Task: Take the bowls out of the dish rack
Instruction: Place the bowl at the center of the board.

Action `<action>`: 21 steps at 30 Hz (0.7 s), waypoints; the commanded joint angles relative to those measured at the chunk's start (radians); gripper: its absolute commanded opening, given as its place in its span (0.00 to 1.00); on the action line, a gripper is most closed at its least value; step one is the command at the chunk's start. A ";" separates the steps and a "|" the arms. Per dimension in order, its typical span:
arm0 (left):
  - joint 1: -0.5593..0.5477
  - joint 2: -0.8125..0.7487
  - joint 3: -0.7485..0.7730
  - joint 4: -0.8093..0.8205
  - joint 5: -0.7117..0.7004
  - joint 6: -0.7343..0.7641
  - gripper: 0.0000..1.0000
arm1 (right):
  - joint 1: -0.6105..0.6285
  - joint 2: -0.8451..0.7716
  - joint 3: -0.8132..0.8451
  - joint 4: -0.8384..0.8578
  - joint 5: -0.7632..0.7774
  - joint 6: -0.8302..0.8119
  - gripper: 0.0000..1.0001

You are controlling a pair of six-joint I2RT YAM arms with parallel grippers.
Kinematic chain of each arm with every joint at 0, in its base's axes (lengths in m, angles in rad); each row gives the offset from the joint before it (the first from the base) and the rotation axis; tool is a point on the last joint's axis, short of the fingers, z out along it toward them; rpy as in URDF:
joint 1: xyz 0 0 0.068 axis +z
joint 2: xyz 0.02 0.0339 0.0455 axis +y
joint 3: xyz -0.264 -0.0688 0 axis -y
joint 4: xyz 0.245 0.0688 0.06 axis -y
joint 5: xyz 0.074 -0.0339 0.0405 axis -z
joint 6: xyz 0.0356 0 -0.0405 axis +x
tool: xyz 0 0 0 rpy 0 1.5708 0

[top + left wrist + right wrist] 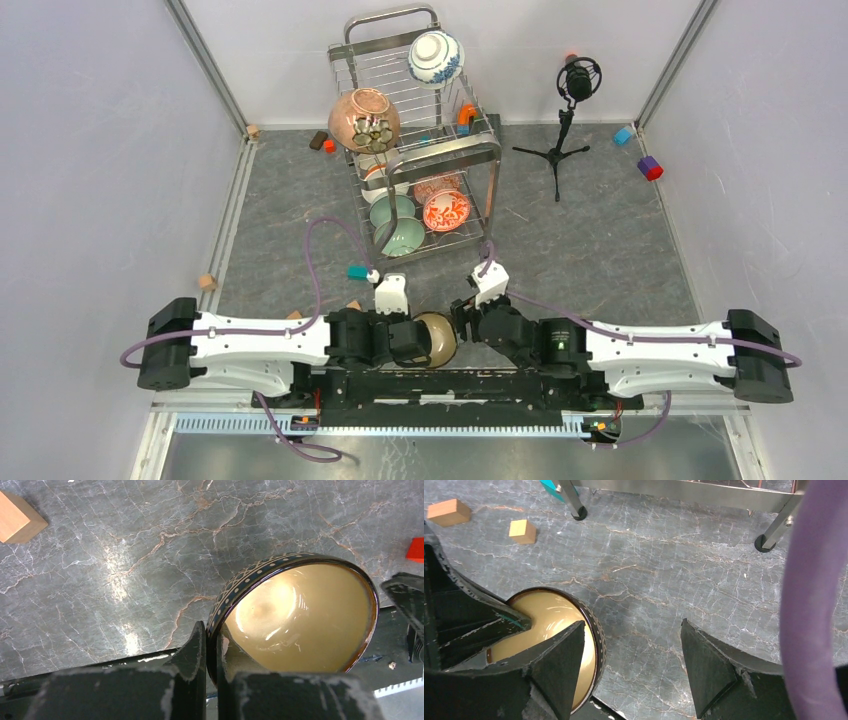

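Tan bowl (300,620), glossy yellow inside with a dark dotted band outside, is out of the rack. It sits at 6 o'clock on the tabletop (600,250), at the near edge between the two arm bases. Left fingers (195,650) are clamped on its rim, one inside and one outside, and the bowl is roughly upright, mouth facing up. Right fingers (711,660) are spread apart and gripping nothing. One hangs over the bowl's mouth and the other over bare tabletop, so the rim lies between them. Probably a handover or a two-arm set-down: the left pinch keeps the bowl steady while the right lines up on the far rim.

Dish rack (440,152) stands at 12 o'clock, well apart from both arms. It holds a brown bowl (363,118) at the upper tier's 9 o'clock side, a blue-and-white bowl (435,57) at its far end, and a pale green bowl (400,232) and a red floral bowl (446,210) on the lower tier. So most of the unloading is left to do. Risk: a thin rim pinch on a glazed bowl can slip.
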 commanded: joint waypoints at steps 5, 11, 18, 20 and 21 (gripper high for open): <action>-0.005 0.027 0.066 0.005 -0.067 -0.091 0.02 | -0.013 0.076 0.042 -0.012 -0.241 0.007 0.53; -0.004 0.032 0.064 0.004 -0.072 -0.095 0.02 | -0.013 0.130 0.040 -0.004 -0.301 -0.007 0.48; -0.004 0.034 0.064 0.006 -0.076 -0.101 0.02 | -0.013 0.166 0.023 0.013 -0.336 -0.007 0.31; -0.005 0.034 0.064 0.006 -0.078 -0.102 0.02 | -0.013 0.176 0.023 0.017 -0.348 -0.004 0.25; -0.004 0.034 0.065 0.005 -0.080 -0.103 0.02 | -0.013 0.183 0.023 0.019 -0.355 -0.003 0.23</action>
